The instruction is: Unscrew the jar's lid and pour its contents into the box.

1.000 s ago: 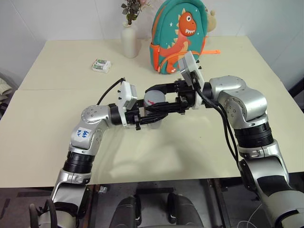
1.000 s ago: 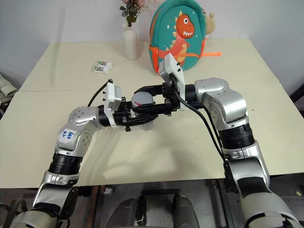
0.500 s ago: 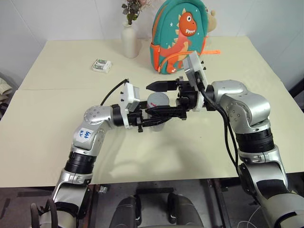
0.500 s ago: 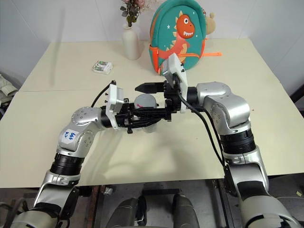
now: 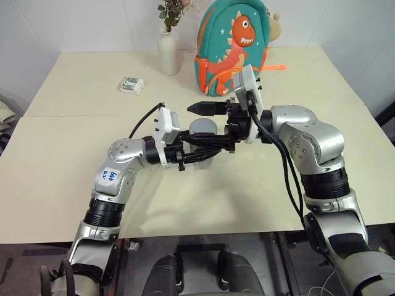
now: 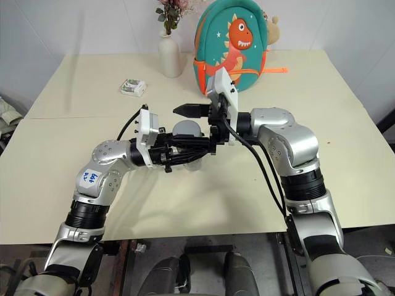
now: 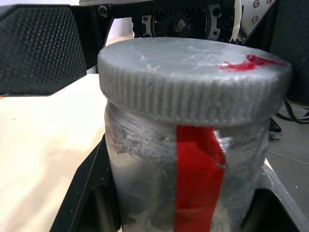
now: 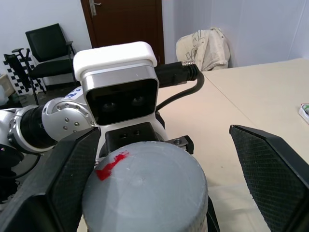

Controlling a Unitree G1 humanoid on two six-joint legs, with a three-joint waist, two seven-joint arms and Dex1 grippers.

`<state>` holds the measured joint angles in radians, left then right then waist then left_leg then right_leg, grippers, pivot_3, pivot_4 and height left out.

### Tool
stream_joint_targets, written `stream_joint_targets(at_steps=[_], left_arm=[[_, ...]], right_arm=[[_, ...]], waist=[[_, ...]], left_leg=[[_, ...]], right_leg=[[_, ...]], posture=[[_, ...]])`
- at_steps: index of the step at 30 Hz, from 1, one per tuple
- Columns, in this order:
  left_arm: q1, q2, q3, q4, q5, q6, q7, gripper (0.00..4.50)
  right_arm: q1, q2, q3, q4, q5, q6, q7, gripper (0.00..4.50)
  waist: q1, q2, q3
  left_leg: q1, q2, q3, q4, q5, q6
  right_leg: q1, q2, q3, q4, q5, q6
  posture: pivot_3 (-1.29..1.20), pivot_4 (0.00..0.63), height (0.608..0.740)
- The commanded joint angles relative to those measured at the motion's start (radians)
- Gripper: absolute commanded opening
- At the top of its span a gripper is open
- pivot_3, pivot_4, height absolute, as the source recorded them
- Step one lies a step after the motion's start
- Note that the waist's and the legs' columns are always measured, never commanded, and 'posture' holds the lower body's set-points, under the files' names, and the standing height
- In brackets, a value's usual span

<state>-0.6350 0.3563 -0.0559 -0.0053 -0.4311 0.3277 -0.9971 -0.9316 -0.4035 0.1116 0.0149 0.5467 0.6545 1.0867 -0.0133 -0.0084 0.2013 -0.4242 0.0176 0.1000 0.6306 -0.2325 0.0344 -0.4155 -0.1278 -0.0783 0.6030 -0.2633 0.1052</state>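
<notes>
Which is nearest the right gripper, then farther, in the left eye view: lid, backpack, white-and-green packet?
1. lid, between the right gripper's open fingers.
2. backpack, just behind the gripper.
3. white-and-green packet, far off towards the robot's left.

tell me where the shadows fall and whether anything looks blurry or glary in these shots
Left eye view: soft shadow of the arms on the table, below the jar; no harsh glare. Left wrist view: lid sharp, background soft. Right wrist view: lid and right gripper crisp.
</notes>
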Motion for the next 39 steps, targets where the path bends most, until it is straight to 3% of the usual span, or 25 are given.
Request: stream_joint_targets(at_steps=[1, 10, 20, 39], left_arm=[[-0.008, -0.001, 0.009, -0.064, -0.035, -0.005, -0.008, 2.05], [0.003, 0.018, 0.02, -0.071, -0.043, 0.004, -0.012, 2.05], [0.006, 0.028, 0.029, -0.068, -0.041, 0.002, -0.015, 2.05], [-0.012, 0.004, 0.009, -0.041, -0.032, -0.002, -0.031, 2.05]], right_arm=[[-0.028, -0.02, -0.02, 0.031, -0.022, -0.036, 0.003, 4.49], [-0.003, -0.129, -0.072, 0.088, -0.018, -0.056, 0.056, 4.49], [0.061, -0.211, -0.15, 0.073, 0.086, -0.015, 0.156, 4.49], [-0.03, -0.023, 0.006, -0.026, 0.017, -0.021, 0.046, 4.49]], waist=[[0.0, 0.0, 0.0], [0.002, 0.0, 0.0], [0.008, 0.0, 0.0], [0.01, 0.0, 0.0]], left_leg=[[0.0, 0.0, 0.0, 0.0, 0.0, 0.0], [0.0, 0.0, 0.0, 0.0, 0.0, 0.0], [0.0, -0.001, 0.001, 0.0, -0.001, 0.001], [0.0, 0.0, 0.001, 0.0, -0.001, 0.0]], right_leg=[[0.0, 0.0, 0.0, 0.0, 0.0, 0.0], [0.0, 0.0, 0.0, 0.0, 0.0, 0.0], [0.0, -0.001, 0.0, -0.002, 0.0, 0.0], [0.0, -0.001, 0.0, -0.001, 0.0, 0.0]], posture=[[0.0, 0.15, 0.74], [0.0, 0.15, 0.74], [0.0, 0.15, 0.74], [0.0, 0.15, 0.74]])
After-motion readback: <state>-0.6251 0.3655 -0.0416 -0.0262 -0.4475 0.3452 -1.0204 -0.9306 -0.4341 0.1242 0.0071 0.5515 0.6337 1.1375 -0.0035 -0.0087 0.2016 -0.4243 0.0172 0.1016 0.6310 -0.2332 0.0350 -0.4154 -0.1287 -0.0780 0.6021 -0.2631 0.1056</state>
